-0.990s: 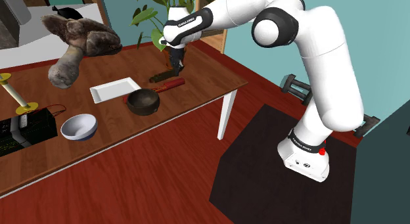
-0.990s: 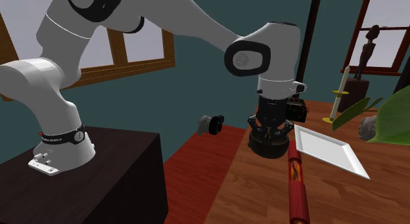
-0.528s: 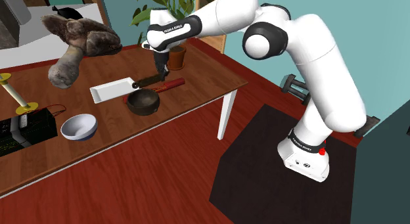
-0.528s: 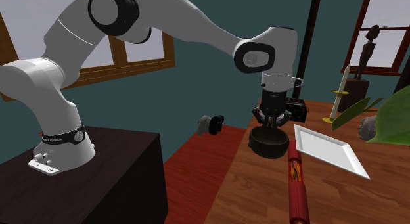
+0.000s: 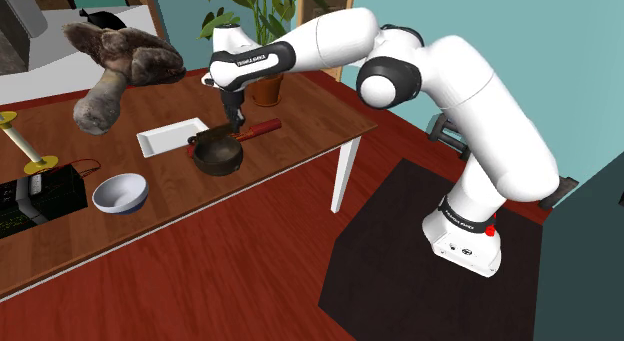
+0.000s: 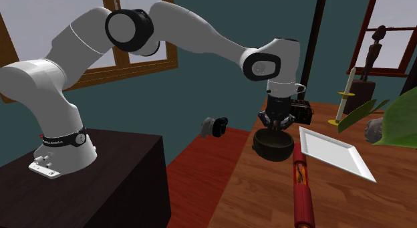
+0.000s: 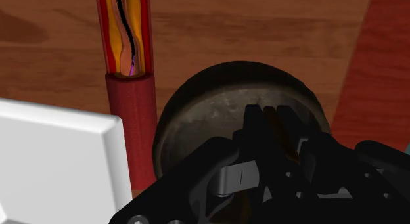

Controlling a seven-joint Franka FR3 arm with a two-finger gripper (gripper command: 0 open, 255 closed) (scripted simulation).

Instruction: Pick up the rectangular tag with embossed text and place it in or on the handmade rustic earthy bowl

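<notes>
Fingers of the gripper (image 5: 232,122) were clenched on the rectangular tag (image 5: 207,140), a dark slab that stuck out from them toward the shoulder view's left; in the wrist view you saw just a brownish sliver of it pinched between them. A second before, that tag lay on the table (image 5: 310,114) near the plant pot (image 5: 266,89) with the gripper over it; since then the arm had lifted it and swung it left, so it hung over the dark bowl (image 5: 220,161), left of the frame's middle and above the rim. You could judge the carry nearly done, with lowering and release remaining. Just beside the bowl lay the red cylinder (image 5: 264,128), and the white tray (image 5: 168,138) lay near both. White lettering ran along the arm's dark bands, too small to read, and you could make out no embossed text on the tag.
</notes>
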